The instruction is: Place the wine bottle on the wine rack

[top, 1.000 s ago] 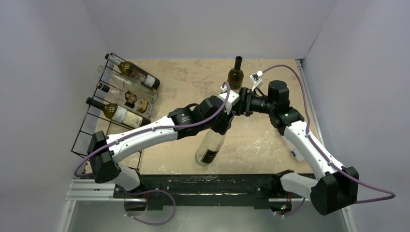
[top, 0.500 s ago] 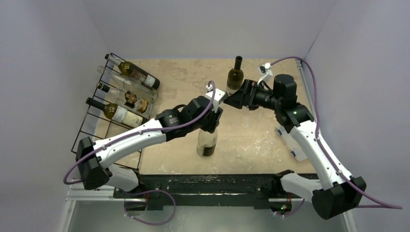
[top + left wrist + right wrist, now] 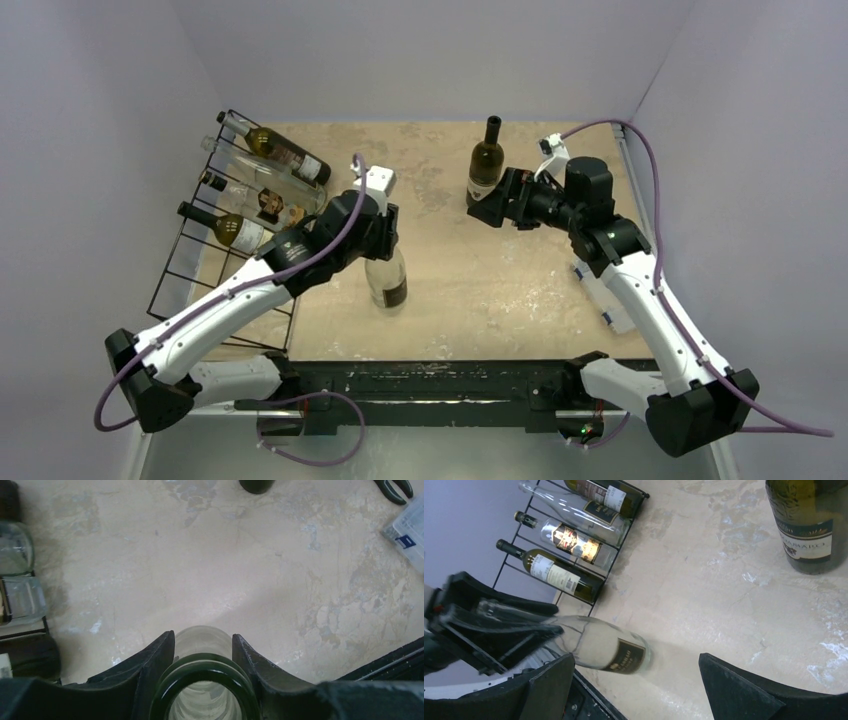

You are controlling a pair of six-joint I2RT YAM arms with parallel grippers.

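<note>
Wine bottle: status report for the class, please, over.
Left gripper shut on neck of clear wine bottle. Right gripper open beside standing dark bottle. Bottle short of wine rack, four bottles on its far slots.

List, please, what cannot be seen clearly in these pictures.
- Top view: the neck of the clear bottle is hidden under the left gripper.
- Right wrist view: the neck of the dark bottle is cut off by the upper edge.
- Top view: the plastic box lies partly behind the right arm.
- Left wrist view: the clear bottle's mouth hides most of its body and its base.
</note>
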